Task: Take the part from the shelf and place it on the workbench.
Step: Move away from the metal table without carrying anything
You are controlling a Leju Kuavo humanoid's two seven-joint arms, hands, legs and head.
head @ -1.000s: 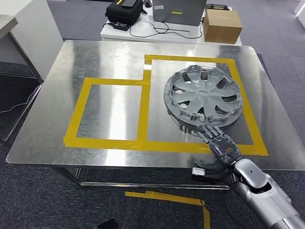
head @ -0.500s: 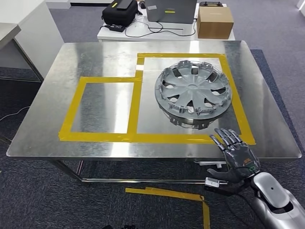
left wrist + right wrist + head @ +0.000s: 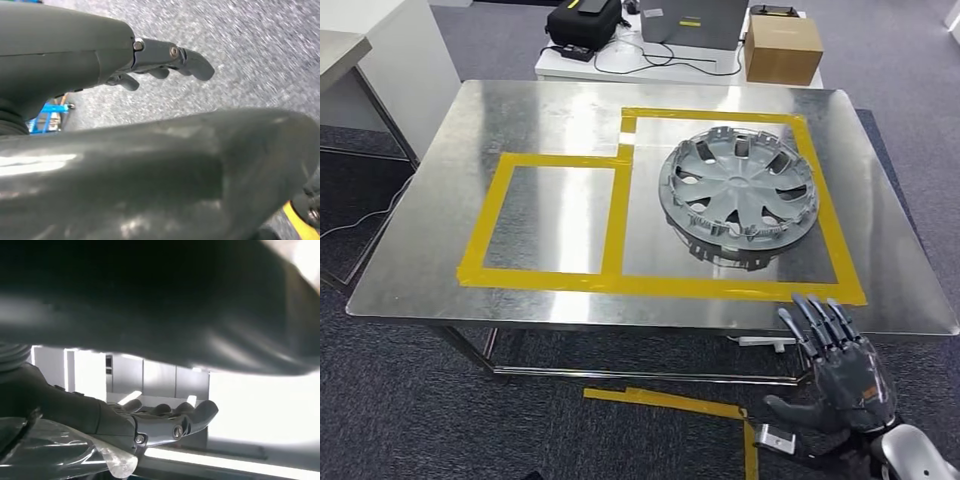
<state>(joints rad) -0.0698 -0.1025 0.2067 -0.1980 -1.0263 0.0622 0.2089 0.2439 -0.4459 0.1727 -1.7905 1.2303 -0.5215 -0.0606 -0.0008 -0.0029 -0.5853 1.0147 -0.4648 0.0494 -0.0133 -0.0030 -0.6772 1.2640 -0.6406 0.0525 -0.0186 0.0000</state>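
The part [image 3: 738,190], a grey wheel cover, lies flat on the steel bench [image 3: 433,200], back side up, inside the larger of two yellow tape outlines [image 3: 620,215]. It sits toward the right of that outline, its rim close to the tape on the far and right sides. The smaller outline beside it on the left holds nothing but bare metal.

The right hand [image 3: 841,375] is off the bench, at the near edge, palm down, fingers straight and spread, thumb out to the side, holding nothing. It is well apart from the part. In the right wrist view the same hand [image 3: 151,422] lies flat with fingers extended under a dark blurred surface.

The left hand [image 3: 166,62] hangs over the grey carpet, fingers slightly bent, nothing in them.

Behind the bench a white table [image 3: 569,68] carries a black bag [image 3: 584,22], cables, a grey case [image 3: 693,22] and a closed cardboard box [image 3: 783,48]; what the box contains cannot be told. Yellow tape strips [image 3: 675,403] mark the floor under the near edge.
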